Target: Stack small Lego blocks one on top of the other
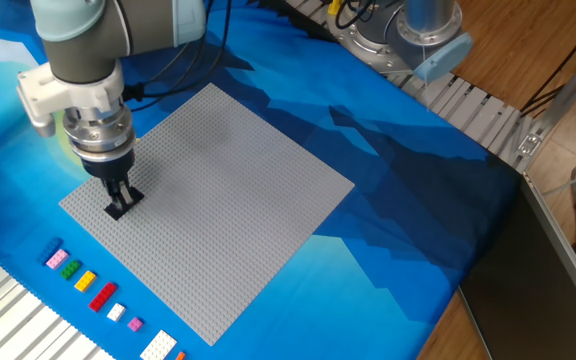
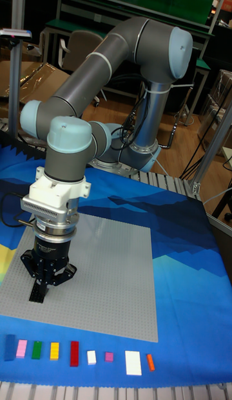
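A UR5 arm reaches down over a large grey studded baseplate (image 1: 208,205) that lies on a blue patterned cloth (image 1: 398,190) covering the table. Its gripper (image 1: 120,198) points straight down near the plate's left corner, with its 2 fingers closed above a flat black block (image 1: 120,207); in the tall fixed view the same black block (image 2: 37,291) lies on the plate beneath the fingertips.

A row of small Lego blocks sits on the cloth just off the plate's near edge, well apart from the gripper. In the tall fixed view they read, from left to right: blue (image 2: 9,347), pink (image 2: 22,349), green (image 2: 37,350), yellow (image 2: 54,351), a longer red one (image 2: 74,353), a small white one (image 2: 91,357), a tiny purple one (image 2: 109,357), a larger white one (image 2: 133,362) and orange (image 2: 150,362) (each lying flat and separate, none stacked).
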{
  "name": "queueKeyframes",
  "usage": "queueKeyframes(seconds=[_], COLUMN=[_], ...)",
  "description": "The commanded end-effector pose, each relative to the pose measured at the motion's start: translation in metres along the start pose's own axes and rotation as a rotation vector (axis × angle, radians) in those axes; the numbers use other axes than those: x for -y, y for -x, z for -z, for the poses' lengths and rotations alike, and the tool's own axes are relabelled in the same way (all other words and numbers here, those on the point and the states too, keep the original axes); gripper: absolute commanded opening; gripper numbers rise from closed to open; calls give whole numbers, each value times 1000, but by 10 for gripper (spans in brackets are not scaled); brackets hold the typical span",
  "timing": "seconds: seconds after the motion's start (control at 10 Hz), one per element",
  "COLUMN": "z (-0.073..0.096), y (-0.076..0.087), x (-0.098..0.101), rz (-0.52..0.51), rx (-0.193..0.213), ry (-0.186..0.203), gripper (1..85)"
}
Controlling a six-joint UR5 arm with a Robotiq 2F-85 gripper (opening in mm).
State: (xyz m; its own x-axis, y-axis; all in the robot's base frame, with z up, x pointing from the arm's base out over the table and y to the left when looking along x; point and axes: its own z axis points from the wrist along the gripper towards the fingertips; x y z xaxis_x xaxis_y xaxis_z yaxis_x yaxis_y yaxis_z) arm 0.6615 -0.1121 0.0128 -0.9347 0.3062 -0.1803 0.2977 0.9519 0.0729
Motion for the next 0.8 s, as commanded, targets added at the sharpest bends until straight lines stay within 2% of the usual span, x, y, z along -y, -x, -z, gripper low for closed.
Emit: queueKeyframes(seconds=[0.0,0.7], z=[-1,-5], y=[3,5], x=[-8,-12], rz=[-18,-24], rx=[4,12], ry=[19,24], gripper=[10,10])
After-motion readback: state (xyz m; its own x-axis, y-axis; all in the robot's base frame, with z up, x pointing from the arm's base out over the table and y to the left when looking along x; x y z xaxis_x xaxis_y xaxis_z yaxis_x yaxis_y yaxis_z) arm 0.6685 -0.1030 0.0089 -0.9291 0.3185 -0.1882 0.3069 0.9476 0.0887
